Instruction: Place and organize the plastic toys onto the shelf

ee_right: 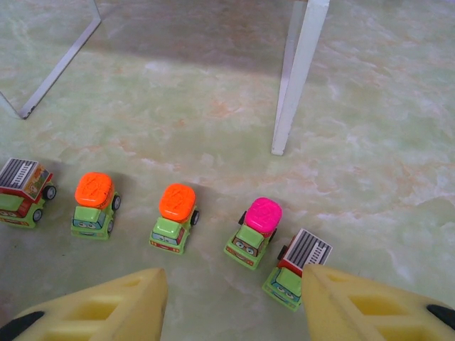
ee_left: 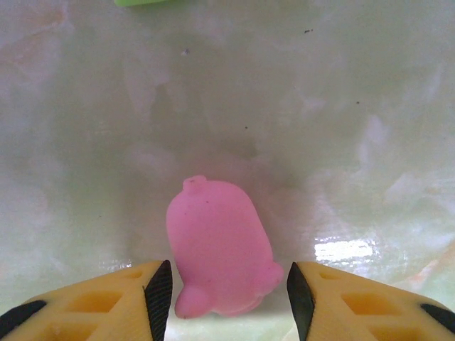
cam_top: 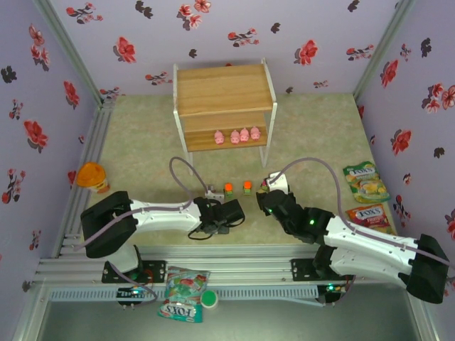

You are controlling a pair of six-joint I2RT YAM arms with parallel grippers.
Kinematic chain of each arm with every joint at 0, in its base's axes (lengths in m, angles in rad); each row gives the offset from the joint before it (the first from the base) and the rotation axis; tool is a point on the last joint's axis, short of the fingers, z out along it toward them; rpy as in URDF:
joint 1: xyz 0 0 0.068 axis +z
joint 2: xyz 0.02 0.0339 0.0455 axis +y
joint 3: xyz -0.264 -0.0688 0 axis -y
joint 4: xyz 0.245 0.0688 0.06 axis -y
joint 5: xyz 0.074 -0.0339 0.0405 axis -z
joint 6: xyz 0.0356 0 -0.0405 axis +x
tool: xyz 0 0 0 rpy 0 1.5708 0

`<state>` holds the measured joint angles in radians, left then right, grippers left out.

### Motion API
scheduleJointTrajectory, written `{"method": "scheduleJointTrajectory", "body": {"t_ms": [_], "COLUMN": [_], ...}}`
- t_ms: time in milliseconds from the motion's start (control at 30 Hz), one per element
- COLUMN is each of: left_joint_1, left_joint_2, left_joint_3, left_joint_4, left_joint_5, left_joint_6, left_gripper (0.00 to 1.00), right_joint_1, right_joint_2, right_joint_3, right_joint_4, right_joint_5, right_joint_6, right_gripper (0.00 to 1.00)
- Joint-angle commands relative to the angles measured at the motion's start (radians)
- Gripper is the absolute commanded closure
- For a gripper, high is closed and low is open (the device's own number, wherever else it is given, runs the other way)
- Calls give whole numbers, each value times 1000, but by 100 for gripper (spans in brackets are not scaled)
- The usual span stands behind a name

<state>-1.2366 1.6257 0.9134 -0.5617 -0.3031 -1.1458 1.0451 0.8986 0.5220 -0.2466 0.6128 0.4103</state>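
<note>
Pink pig (ee_left: 217, 245) flanked by left hand (ee_left: 227, 293), long axis pointing away

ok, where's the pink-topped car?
The pink-topped car sits fourth from left in the right wrist view's row, between an orange-topped car and a grey-topped car.

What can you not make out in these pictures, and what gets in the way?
- Left wrist view: whether the pads of the left gripper touch the pink pig is unclear.
- Left wrist view: a green thing is cropped by the top edge.
- Right wrist view: the leftmost car is cut by the left edge; a finger of the right gripper covers part of the rightmost car.
</note>
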Motion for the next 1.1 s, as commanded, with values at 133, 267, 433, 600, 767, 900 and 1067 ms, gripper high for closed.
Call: {"method": "scheduleJointTrajectory", "body": {"t_ms": [133,267,433,600,767,900,1067], "left_joint_1": [12,15,11,-4,-12,-18,-21], "left_joint_2": [45,51,22,-16,-35,-39,-56], "left_joint_3": [-1,-4,-25,-66,-119,-140,-165], "left_joint_4": [-40,-52,-53,-17,46,85,113], "left_joint_5": [-38,-49,-75,-115,-140,-147,-176], "left_joint_6": [9,11,20,64,85,99,113], "left_gripper": [52,53,53,53,53,53,52], "right_joint_1": [-3,-3,-3,-3,-3,-5,-5], "right_joint_2": [16,19,24,35,49,57,63], "right_joint_3": [-9,-10,-10,-7,-4,-4,-4], "right_joint_4": [13,13,15,18,22,23,24], "right_joint_5": [2,1,1,-1,-2,-2,-2], "right_joint_6": [-10,-9,-9,-10,-11,-10,-10], "right_gripper": [46,46,46,46,46,46,46]}}
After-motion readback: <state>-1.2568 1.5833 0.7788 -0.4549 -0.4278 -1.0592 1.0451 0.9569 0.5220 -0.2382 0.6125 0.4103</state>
